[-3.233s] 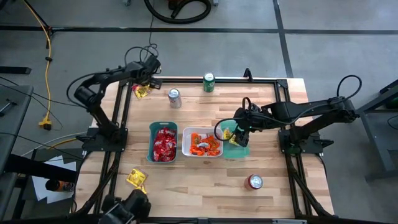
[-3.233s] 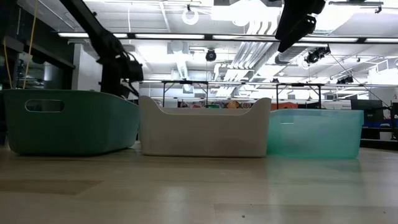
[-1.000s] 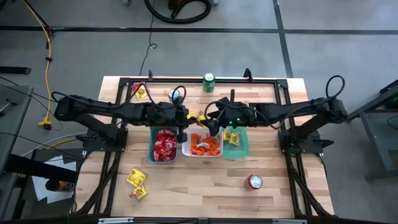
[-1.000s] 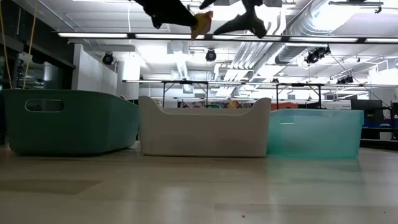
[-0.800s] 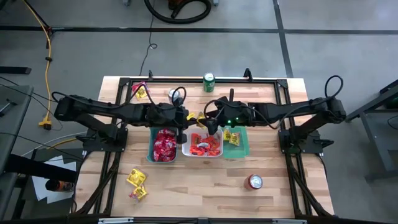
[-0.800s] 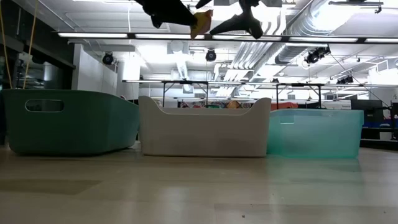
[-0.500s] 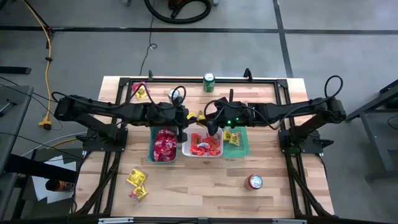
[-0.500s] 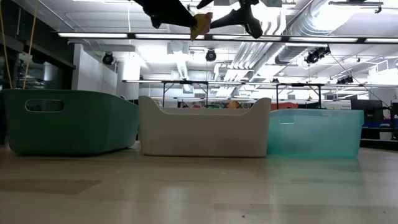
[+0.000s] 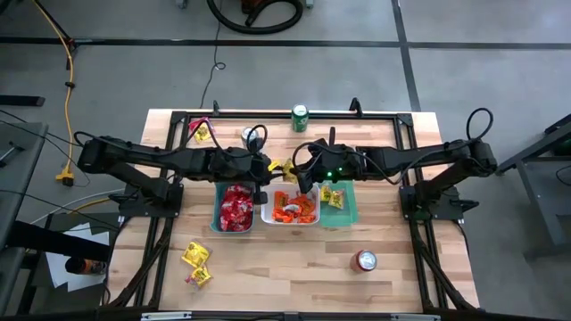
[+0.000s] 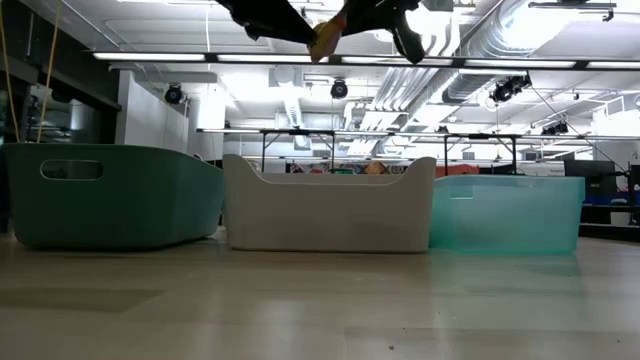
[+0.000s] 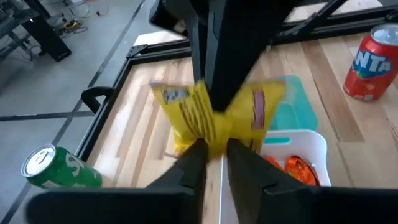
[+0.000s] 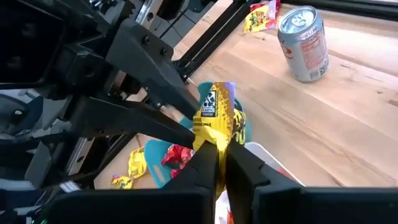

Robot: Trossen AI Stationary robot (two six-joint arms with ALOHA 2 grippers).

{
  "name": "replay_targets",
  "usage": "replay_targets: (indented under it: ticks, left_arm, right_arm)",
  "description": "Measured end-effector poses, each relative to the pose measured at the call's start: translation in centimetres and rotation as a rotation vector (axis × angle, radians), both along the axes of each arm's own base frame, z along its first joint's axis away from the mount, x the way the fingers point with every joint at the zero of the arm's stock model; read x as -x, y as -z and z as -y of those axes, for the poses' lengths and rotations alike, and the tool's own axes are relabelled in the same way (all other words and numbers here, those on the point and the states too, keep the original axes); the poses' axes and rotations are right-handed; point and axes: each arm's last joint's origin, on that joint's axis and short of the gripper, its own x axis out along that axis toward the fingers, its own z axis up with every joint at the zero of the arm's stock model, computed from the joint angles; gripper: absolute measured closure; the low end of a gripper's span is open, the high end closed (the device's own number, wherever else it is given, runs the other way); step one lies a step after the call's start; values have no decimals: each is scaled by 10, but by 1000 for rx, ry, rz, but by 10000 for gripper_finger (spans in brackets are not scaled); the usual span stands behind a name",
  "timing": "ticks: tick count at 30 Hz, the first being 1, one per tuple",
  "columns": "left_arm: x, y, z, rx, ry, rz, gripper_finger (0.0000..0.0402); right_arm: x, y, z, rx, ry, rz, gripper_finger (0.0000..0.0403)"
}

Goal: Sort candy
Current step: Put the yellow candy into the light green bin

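Two dark arms reach in over the wooden table (image 9: 294,259) from either side and meet above its middle, just behind a row of three trays. The dark green tray (image 9: 217,212) on the left holds red candy (image 9: 236,207), the white tray (image 9: 267,217) in the middle holds orange candy (image 9: 287,207), and the pale teal tray (image 9: 348,212) on the right holds yellow candy (image 9: 332,197). A green soda can (image 9: 300,118) stands at the table's far edge, a silver can (image 12: 303,42) near the left arm, and a red can (image 9: 366,260) toward the near right corner.

The left gripper (image 11: 211,149) and the right gripper (image 12: 216,152) face each other, both on one yellow candy packet (image 9: 287,167) held in the air over the back edge of the white tray. The right gripper's fingers (image 12: 202,163) are pressed together, pinching one end of the packet. The left gripper's fingers (image 11: 193,163) sit at its crumpled middle, a narrow gap between them; whether they grip it I cannot tell.

More yellow packets (image 9: 196,259) lie loose on the table near the front left corner, and another packet (image 9: 202,132) lies at the far left corner.
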Motion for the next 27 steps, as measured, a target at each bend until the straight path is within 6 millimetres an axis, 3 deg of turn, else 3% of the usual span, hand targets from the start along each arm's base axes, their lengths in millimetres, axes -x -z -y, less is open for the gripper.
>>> replay_targets:
  ticks: [5,13,16,21,27]
  left_arm:
    - [21,-9,-5,8,-58,-50,290]
    - [76,-20,-19,41,-279,-174,203]
    - [90,-18,-21,111,-324,-145,191]
    - [106,4,-19,211,-361,-52,191]
    - [114,16,-14,308,-374,26,192]
  right_arm:
    - [16,-11,3,32,-11,-17,398]
    - [59,-19,9,47,7,-202,402]
    - [73,-8,6,35,6,-373,402]
    - [92,24,0,3,20,-652,402]
    - [95,67,-8,-117,25,-686,402]
